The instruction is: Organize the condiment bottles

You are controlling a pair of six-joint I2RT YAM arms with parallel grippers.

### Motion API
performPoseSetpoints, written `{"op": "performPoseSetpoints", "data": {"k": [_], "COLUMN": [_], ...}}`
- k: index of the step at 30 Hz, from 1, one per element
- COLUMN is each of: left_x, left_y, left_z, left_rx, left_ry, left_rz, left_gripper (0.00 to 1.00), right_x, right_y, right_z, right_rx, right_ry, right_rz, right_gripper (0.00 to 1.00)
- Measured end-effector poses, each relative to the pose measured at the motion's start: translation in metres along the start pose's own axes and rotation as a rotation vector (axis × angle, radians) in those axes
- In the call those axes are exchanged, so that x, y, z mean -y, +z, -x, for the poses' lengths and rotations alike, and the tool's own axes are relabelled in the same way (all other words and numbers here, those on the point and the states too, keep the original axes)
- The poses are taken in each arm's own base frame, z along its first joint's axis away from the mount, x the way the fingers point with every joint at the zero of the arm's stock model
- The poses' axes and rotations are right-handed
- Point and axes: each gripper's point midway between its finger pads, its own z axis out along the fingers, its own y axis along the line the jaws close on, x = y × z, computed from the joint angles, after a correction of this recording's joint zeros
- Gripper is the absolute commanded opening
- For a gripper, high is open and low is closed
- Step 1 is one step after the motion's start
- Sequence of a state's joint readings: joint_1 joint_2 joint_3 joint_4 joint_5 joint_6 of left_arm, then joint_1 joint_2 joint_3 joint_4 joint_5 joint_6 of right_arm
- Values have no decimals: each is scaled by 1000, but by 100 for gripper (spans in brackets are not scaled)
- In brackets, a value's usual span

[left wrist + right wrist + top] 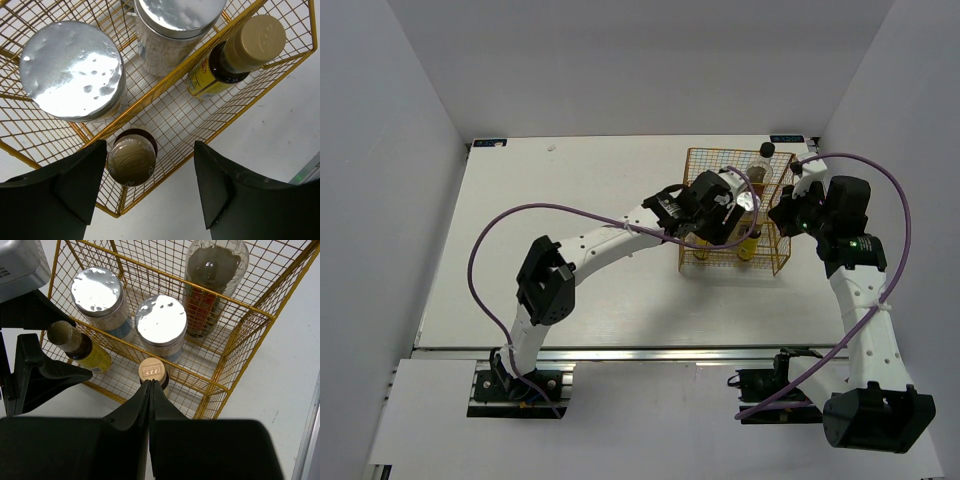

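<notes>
All the condiment bottles stand in the yellow wire basket [686, 200]. In the right wrist view, two white cylinders with silver lids [96, 290] [161, 320] and the taller dark-sauce bottle [212, 285] stand behind a divider. Two tiny brown yellow-labelled bottles [80, 347] [152, 371] stand in the front row. My left gripper [152, 165] is open above the basket. One tiny bottle [131, 160] sits between its fingers, close to the left one. The other tiny bottle [257, 37] is further off. My right gripper [151, 385] is shut and empty, by the basket's right side.
The basket [240, 365] sits on the white table at the right rear, with walls close behind and on both sides. My left arm [610, 240] stretches across the table's middle. My right arm [860, 290] stands along the right edge.
</notes>
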State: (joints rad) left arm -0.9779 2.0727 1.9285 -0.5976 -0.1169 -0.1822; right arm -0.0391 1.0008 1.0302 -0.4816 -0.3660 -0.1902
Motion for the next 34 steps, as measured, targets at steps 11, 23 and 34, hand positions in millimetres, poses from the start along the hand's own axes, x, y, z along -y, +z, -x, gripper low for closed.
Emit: {"op": "performPoseSetpoints", "data": {"k": [11, 23, 34], "left_x": [-4, -94, -133], "left_y": [-47, -233, -221], "left_z": [41, 83, 10], "left_rx": [117, 519, 401], "left_ry": [-36, -332, -459], "left_rz": [13, 94, 185], "left_gripper": [91, 98, 98], "right_x": [-3, -4, 4], "right_y": [-6, -16, -26], "right_z": [5, 10, 22], "right_rx": [23, -42, -73], "right_ry": [-22, 95, 160], "right_rz": [6, -19, -89], "right_gripper": [50, 89, 90]}}
